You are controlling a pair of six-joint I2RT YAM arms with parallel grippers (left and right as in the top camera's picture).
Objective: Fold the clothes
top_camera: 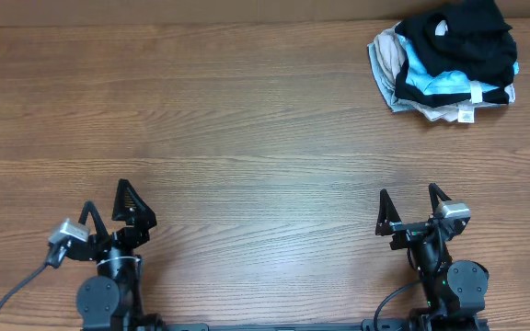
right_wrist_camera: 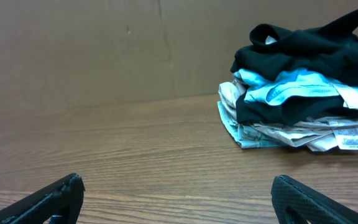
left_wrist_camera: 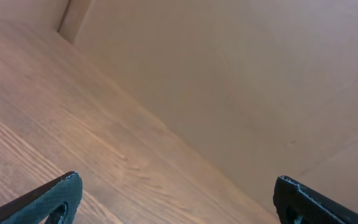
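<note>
No brand or writing can be read. A white tag [top_camera: 466, 115] at the pile's near edge carries print, too small to make out in the overhead or right wrist view. A second white tag [top_camera: 475, 92] sits on the dark trim just above it, and it looks blank.

The clothes [top_camera: 458, 37] are a limp black garment bunched on top of a small pile at the far right corner of the table [top_camera: 247, 110], not spread out. A small white patch shows on the black fabric near its top, but I can't tell whether it is a logo. A light blue garment [top_camera: 426, 78] lies under the black one, with a beige/grey garment [top_camera: 389, 55] at the bottom, sticking out on the left side.

Right tool [top_camera: 409, 195] is at the near edge on the right side, with its fingers spread apart and nothing between them. It is well apart from the clothes, which lie straight ahead and slightly to the right in its wrist view [right_wrist_camera: 303, 43].

Left tool [top_camera: 109, 204] is at the near edge on the left side. Its fingers are also apart and empty, and it is farther still from the pile — diagonally across the table. Its wrist camera shows only bare wood and a plain tan wall [left_wrist_camera: 229, 74].
</note>
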